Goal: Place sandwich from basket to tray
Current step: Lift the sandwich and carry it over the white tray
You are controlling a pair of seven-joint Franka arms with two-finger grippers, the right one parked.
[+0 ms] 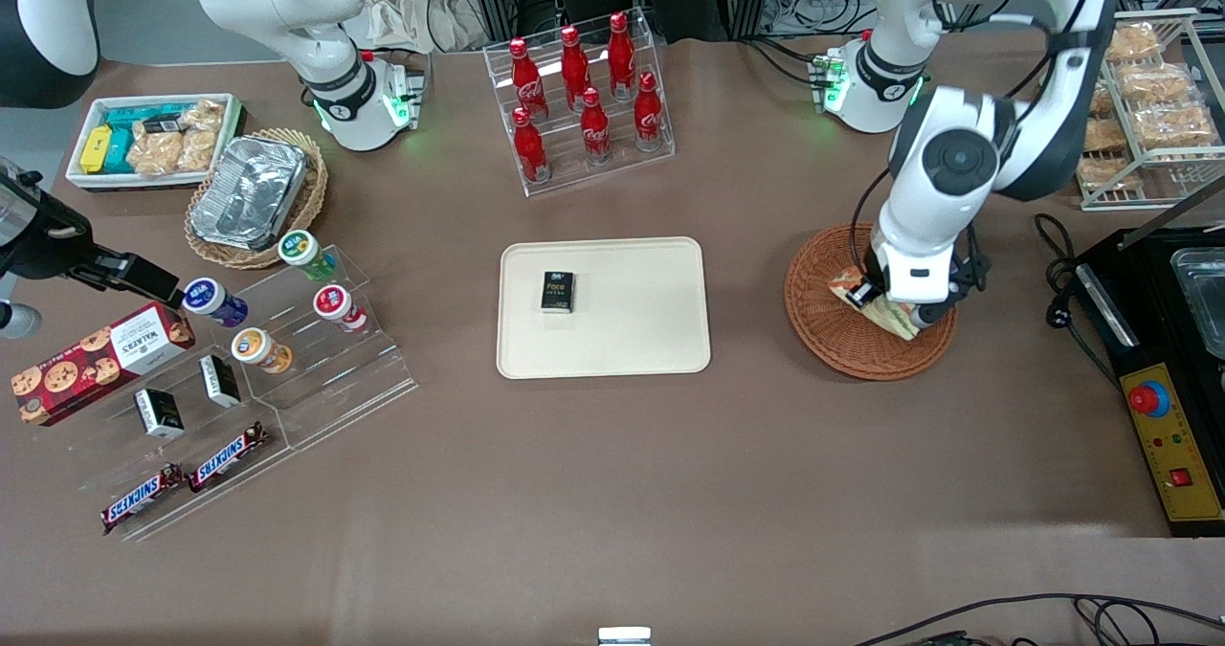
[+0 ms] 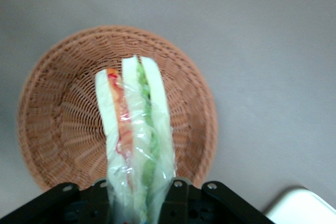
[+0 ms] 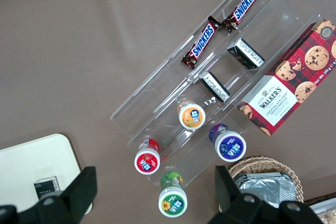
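The sandwich [image 2: 136, 129], a plastic-wrapped wedge of white bread with red, orange and green layers, is held between the fingers of my left gripper [image 2: 139, 203], which is shut on it. It hangs a little above the reddish-brown wicker basket [image 2: 63, 119]. In the front view the gripper [image 1: 885, 306] sits over the basket [image 1: 823, 325], with the sandwich [image 1: 895, 319] poking out below it. The cream tray [image 1: 632, 340] lies beside the basket toward the middle of the table; a corner of the tray [image 2: 302, 208] shows in the wrist view.
A small black box [image 1: 557, 292] lies on the tray. A clear rack of red bottles [image 1: 584, 100] stands farther from the camera. Clear stepped shelves with cups and snack bars [image 1: 258, 359] lie toward the parked arm's end. A black control box [image 1: 1158, 407] stands at the working arm's end.
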